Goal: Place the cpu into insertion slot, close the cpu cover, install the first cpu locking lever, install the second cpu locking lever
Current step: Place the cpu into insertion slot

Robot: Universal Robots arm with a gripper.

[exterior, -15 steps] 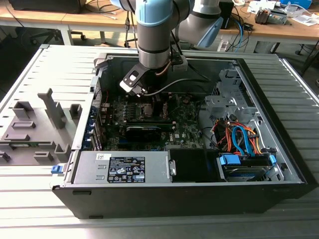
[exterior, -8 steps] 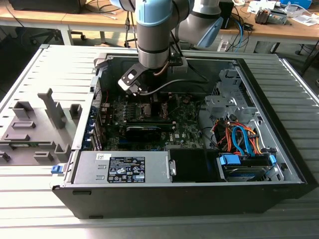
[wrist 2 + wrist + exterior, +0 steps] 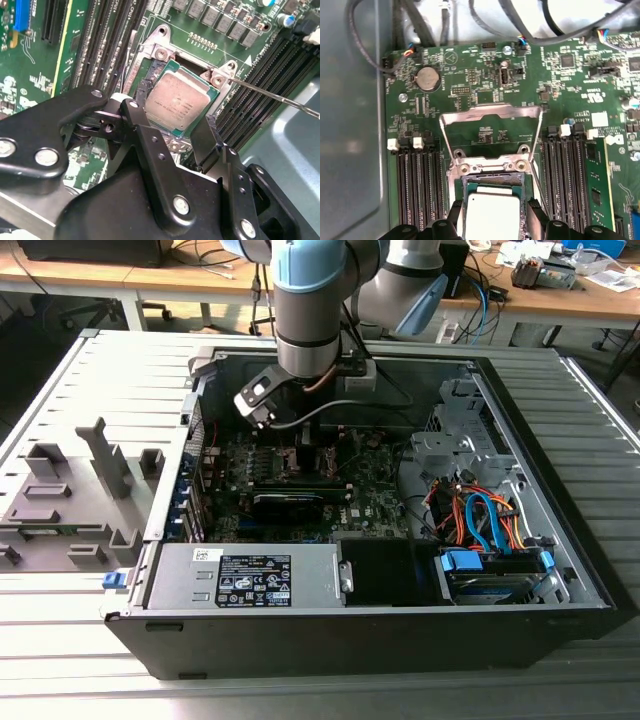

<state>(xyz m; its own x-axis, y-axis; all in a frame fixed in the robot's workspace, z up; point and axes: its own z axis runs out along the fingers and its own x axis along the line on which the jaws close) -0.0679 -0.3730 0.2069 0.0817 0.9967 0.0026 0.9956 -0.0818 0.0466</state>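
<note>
- The gripper is clamped on the cpu; its black fingers are pressed against two opposite edges of the chip.
- The cpu is held level directly over the insertion slot. Part of the dark socket is seen past its far edge in both wrist views. Whether the chip is fully seated cannot be told.
- The cpu cover is swung open and stands up beyond the slot.
- A thin locking lever is raised and juts out over the memory slots that run along the socket.
- A coin cell battery and loose cables are seen on the motherboard beyond the cover.
- In the exterior view, the arm is reached down into the open computer case, with the power supply and blue and orange drive cables nearby.
- Grey fixture blocks lie on the ribbed surface at the exterior view's left.
</note>
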